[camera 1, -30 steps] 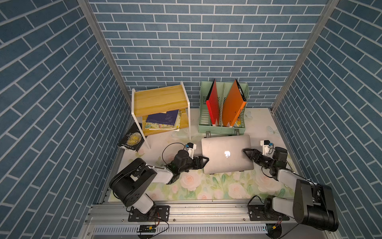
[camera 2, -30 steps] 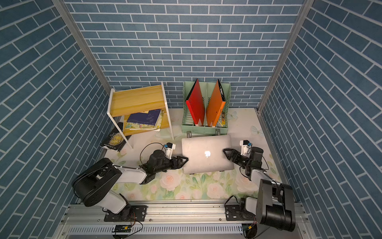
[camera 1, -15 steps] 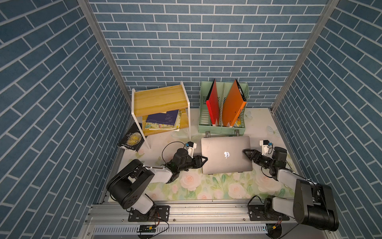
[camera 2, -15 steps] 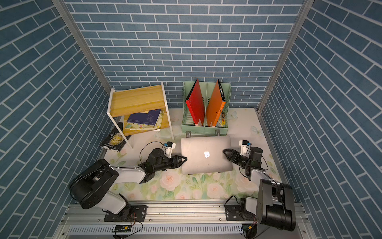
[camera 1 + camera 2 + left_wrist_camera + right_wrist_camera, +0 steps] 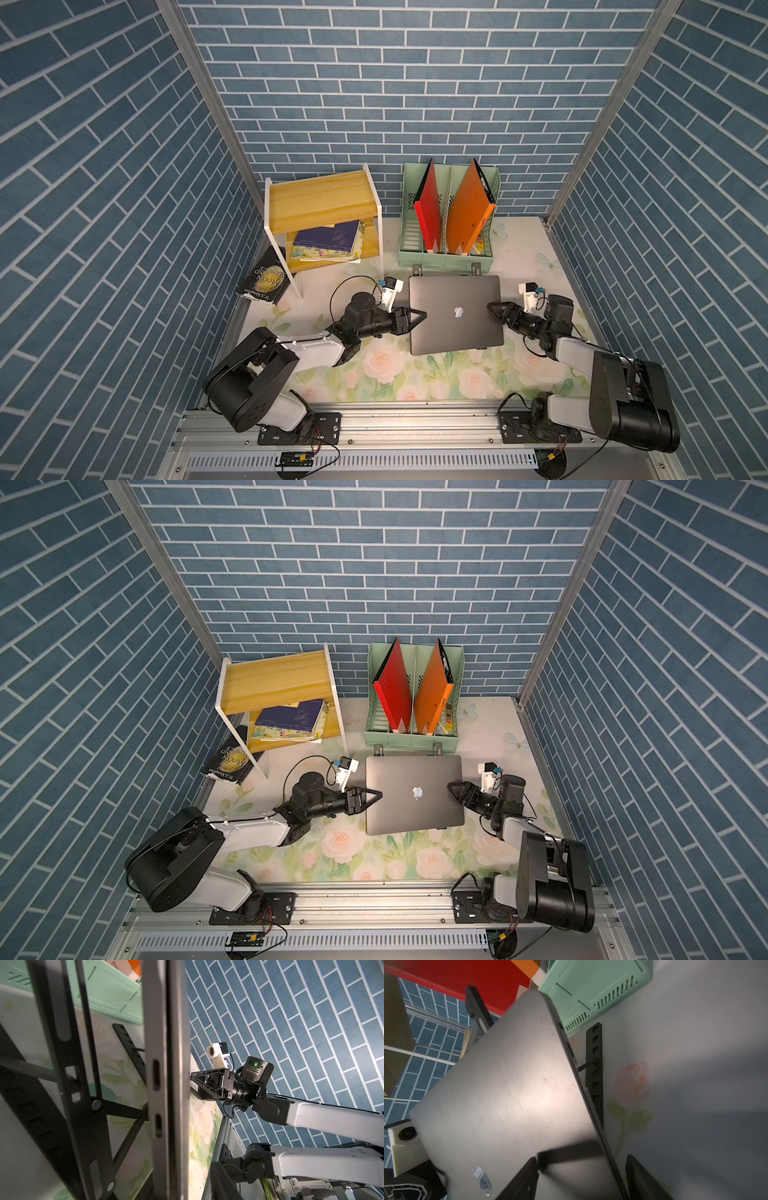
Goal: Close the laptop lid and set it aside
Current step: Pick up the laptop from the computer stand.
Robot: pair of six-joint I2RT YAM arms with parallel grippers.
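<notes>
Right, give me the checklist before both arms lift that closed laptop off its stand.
1. Thin grey lid of the slim grey metal laptop shut: ok.
2. Left gripper at its left edge, grip firm: cannot tell.
3. Right gripper straddling the right edge, grip firm: not ok, one finger stands apart.
4. Black folding stand free of the laptop: cannot tell.
5. Mint green plastic file rack apart from the back edge: ok.

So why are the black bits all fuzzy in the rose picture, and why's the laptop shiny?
Right wrist view: the right gripper has its fingers too near the lens, so they blur; a pale glare lies on the laptop lid. Left wrist view: the near edge of the laptop is soft too. Both top views: sharp, with the logo glinting white.
</notes>
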